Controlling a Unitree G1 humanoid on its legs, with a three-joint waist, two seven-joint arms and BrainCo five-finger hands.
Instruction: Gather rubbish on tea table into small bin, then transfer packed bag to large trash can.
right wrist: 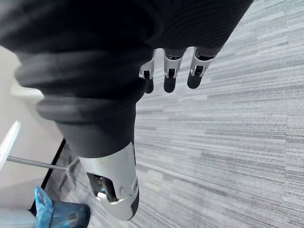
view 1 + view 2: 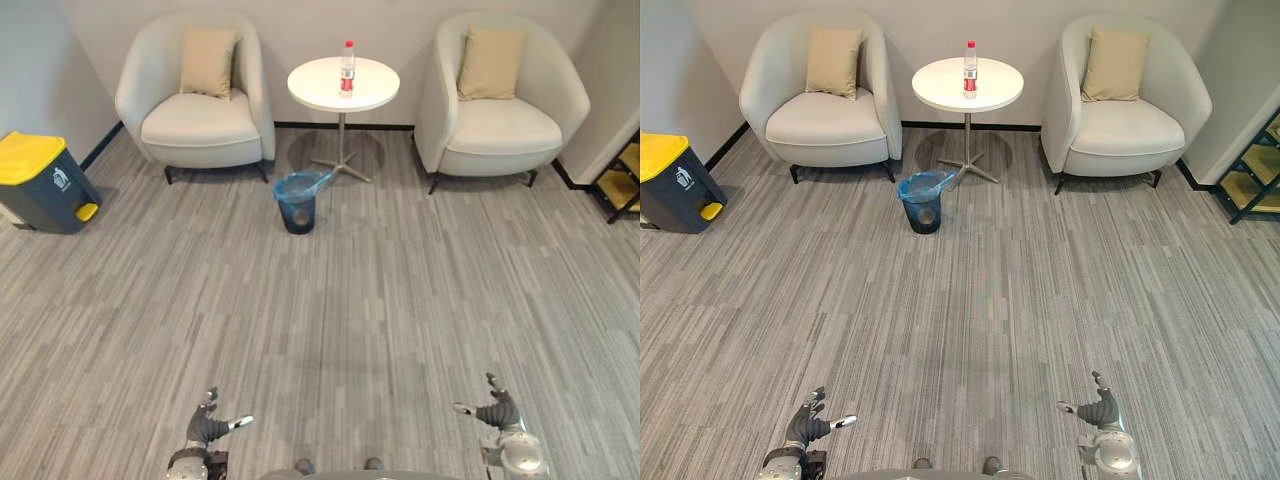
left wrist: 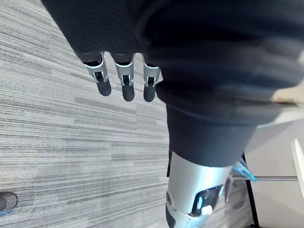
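We look down on a room floored with grey striped carpet [image 2: 330, 300]. Against the far wall, a pale armchair [image 2: 200, 125] stands at 11 o'clock and a second armchair [image 2: 505, 125] at 1 o'clock. Each has a tan cushion [image 2: 208, 62] upright against its back.

At 9 o'clock, by the side wall, sits the large trash can [image 2: 40, 185], dark grey with a yellow lid that is closed. At 12 o'clock, between the armchairs, stands the round white tea table [image 2: 315, 88] on a thin metal leg. On the carpet just in front of the table, a little toward 11 o'clock, is the small bin [image 2: 298, 203], dark and lined with a blue bag [image 2: 300, 185] that spills over its rim.

The left hand [image 2: 207, 425] shows at 7 o'clock and the right hand [image 2: 497, 408] at 5 o'clock, both at about table-top height over bare carpet. Their fingers [image 3: 124, 80] are straight and relaxed, thumbs apart, and they hold nothing.

A clear bottle [image 2: 348, 68] with a red cap and label stands upright on the table top, at 12 o'clock from both hands and well apart from them.
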